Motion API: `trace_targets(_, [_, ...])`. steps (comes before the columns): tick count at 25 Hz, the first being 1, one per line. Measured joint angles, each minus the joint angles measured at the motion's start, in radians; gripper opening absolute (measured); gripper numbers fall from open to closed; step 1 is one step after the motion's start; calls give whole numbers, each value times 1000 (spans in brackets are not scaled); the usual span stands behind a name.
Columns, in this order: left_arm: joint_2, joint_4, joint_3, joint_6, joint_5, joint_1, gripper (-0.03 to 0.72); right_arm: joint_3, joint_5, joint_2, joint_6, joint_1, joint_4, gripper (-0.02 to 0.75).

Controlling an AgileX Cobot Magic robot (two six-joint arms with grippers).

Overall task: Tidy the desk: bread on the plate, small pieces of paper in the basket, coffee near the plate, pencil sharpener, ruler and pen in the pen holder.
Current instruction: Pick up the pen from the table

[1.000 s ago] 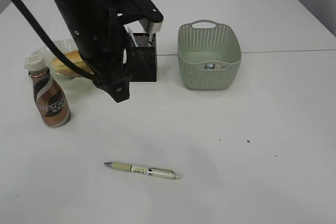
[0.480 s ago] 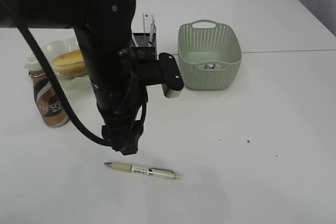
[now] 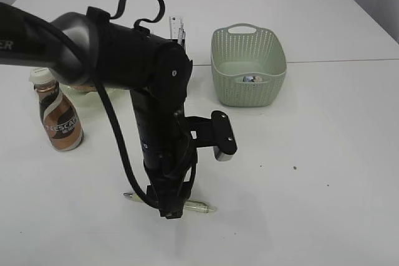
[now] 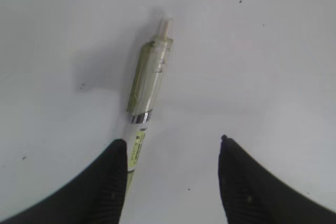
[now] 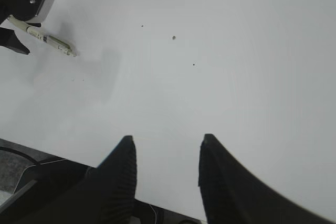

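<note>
Left gripper (image 4: 170,150) is down over the pen (image 4: 147,85) — jaws spread wide, nothing held, the fingertips still a little above the barrel. The pen lies on the desk (image 3: 312,154), its clicker end pointing to one o'clock in the left wrist view. Right gripper (image 5: 165,153) hangs part-open, empty.

We take this for a robot lab or test room staged as an office desk. The plain white table (image 3: 324,172) has a thin seam across it and carries only a few sparse props: a black mesh pen holder (image 3: 182,43) with a ruler (image 3: 176,28) at the far middle, a sage-green basket (image 3: 248,65) to its right, a coffee bottle (image 3: 57,116) at the left. A black robot arm (image 3: 156,135) with loose cabling reaches over the near side. Pale wall panels run behind the far edge.
</note>
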Motion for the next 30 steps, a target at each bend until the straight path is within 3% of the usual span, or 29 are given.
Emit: trace_targets(30, [69, 83, 0, 3, -79, 0, 350, 0, 0, 0, 0, 0, -4, 293])
